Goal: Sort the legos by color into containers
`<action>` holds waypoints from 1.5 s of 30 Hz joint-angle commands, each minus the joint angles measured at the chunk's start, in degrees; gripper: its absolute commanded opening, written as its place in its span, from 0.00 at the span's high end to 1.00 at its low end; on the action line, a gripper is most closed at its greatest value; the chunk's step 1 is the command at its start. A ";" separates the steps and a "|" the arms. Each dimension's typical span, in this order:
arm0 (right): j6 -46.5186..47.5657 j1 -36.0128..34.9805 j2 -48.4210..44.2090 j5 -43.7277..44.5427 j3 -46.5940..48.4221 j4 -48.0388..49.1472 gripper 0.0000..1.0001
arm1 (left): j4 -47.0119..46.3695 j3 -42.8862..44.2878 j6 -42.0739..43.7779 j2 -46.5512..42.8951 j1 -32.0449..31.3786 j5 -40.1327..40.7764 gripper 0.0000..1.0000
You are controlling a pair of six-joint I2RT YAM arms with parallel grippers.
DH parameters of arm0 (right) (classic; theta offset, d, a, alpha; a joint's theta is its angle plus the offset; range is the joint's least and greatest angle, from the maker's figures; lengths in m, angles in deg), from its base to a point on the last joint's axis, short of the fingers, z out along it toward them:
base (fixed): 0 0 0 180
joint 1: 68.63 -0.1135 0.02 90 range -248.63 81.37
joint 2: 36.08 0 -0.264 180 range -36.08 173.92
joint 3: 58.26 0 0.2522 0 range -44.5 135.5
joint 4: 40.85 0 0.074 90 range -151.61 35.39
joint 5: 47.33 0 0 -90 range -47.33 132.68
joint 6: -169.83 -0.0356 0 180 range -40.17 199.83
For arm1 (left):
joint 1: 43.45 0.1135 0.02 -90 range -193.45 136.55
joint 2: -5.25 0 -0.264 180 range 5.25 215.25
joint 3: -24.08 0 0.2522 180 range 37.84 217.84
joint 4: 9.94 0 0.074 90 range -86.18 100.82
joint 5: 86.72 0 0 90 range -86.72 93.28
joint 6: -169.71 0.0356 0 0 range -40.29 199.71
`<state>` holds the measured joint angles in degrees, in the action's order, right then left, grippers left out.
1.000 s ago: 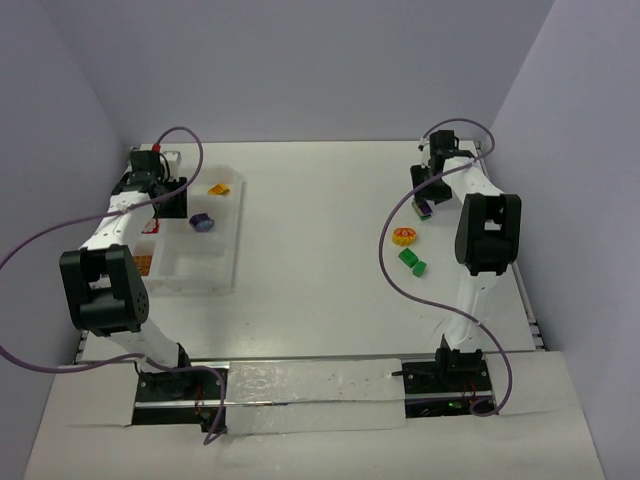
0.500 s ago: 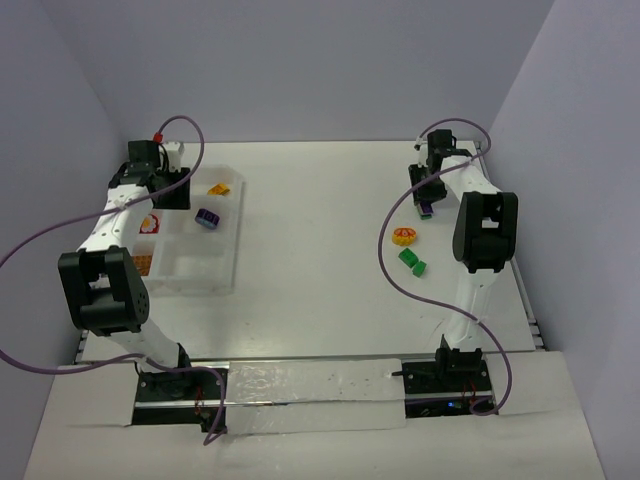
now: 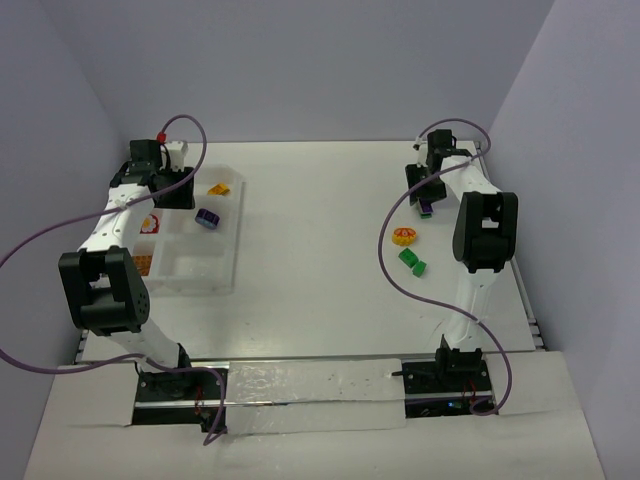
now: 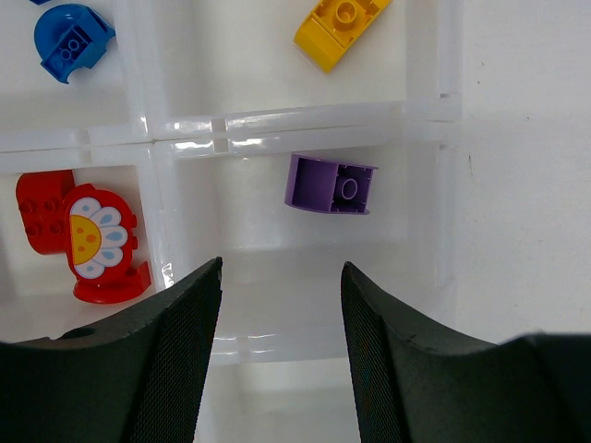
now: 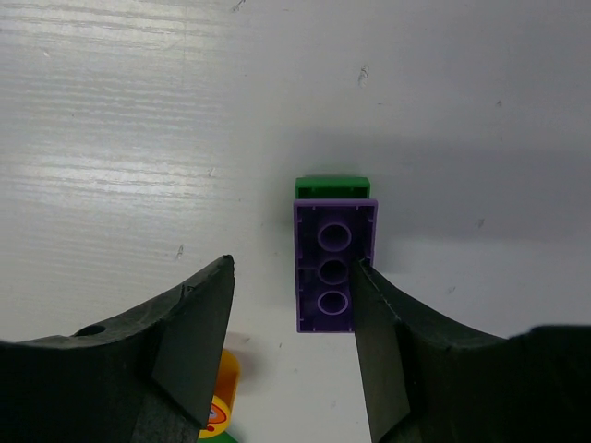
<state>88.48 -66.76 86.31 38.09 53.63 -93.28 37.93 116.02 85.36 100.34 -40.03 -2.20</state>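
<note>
The clear divided tray (image 3: 232, 215) lies at the left. In the left wrist view its compartments hold a purple piece (image 4: 331, 185), a yellow piece (image 4: 338, 28), a blue piece (image 4: 69, 39) and a red piece with a flower disc (image 4: 88, 235). My left gripper (image 4: 281, 277) hangs open and empty over the tray. My right gripper (image 5: 294, 277) is open over a purple brick (image 5: 334, 265) lying underside up on a green brick (image 5: 331, 187); its right finger (image 5: 374, 323) overlaps the purple brick's edge. In the top view that stack (image 3: 426, 208) lies under the gripper.
An orange round piece (image 3: 404, 236) and a green piece (image 3: 411, 262) lie on the table near the right arm. An orange brick (image 3: 143, 264) sits in a near left compartment of the tray. Walls close in the left, back and right.
My left gripper has risen slightly over the tray. My right gripper has shifted slightly over the purple brick.
</note>
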 commanded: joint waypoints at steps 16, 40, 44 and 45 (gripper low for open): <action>1.38 1.65 -2.89 -0.23 2.22 -1.81 0.30 | 0.26 2.71 0.24 -0.58 -0.70 -2.07 0.39; 2.34 2.09 3.91 -1.88 5.84 -4.92 0.71 | 2.62 4.12 1.26 -0.69 -0.96 -7.00 0.39; 2.59 2.09 4.24 -3.10 7.09 -5.80 0.92 | 3.89 4.45 2.01 -0.87 -1.04 -13.78 0.37; 2.50 2.08 4.05 -3.54 7.24 -5.84 0.97 | 4.22 4.45 2.14 -0.97 -0.95 -15.53 0.36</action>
<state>90.31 -65.06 89.56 36.45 57.88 -98.00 40.55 117.72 86.28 100.76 -40.73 -9.21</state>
